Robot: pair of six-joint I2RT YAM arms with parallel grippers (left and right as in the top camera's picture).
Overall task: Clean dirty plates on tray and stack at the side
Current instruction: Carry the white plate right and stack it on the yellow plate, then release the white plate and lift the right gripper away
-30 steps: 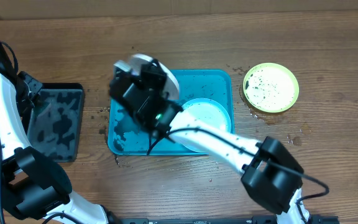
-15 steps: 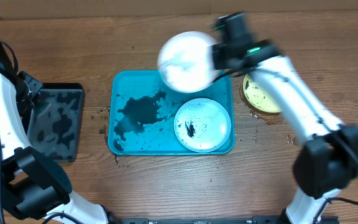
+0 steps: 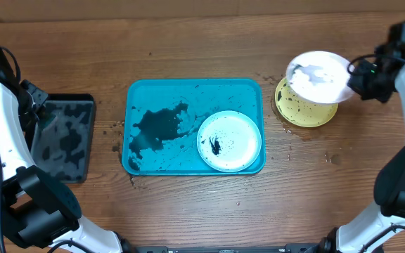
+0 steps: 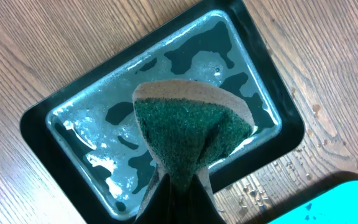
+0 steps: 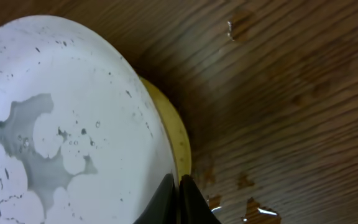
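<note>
Overhead: the large turquoise rectangular plastic tray (image 3: 153, 88) lies mid-desk (image 3: 209, 211), with a dark wet stain over its left half; a small light blue round plastic plate (image 3: 229, 140), a black smear at its middle, lies flat in the tray's right half; right of the tray, on the desk, sits a small pale yellow-green round plastic plate (image 3: 297, 112), speckled black; a small white round plastic plate (image 3: 320, 76) overlaps it from above, its rim pinched in the right hand (image 3: 354, 81); left of the tray lies a smaller black rectangular tray (image 3: 62, 137) holding water.

Left wrist: the left hand (image 4: 179, 193) is pressed together on a green scouring sponge (image 4: 191, 130), which is folded and hangs over the black tray; a corner of the turquoise tray shows just beside it.

Right wrist: the right hand's fingers are clamped on the white plate's rim; the plate is wet, with a grey film and specks; the yellow-green plate's edge peeks out beneath; whether the two touch I cannot tell.
</note>
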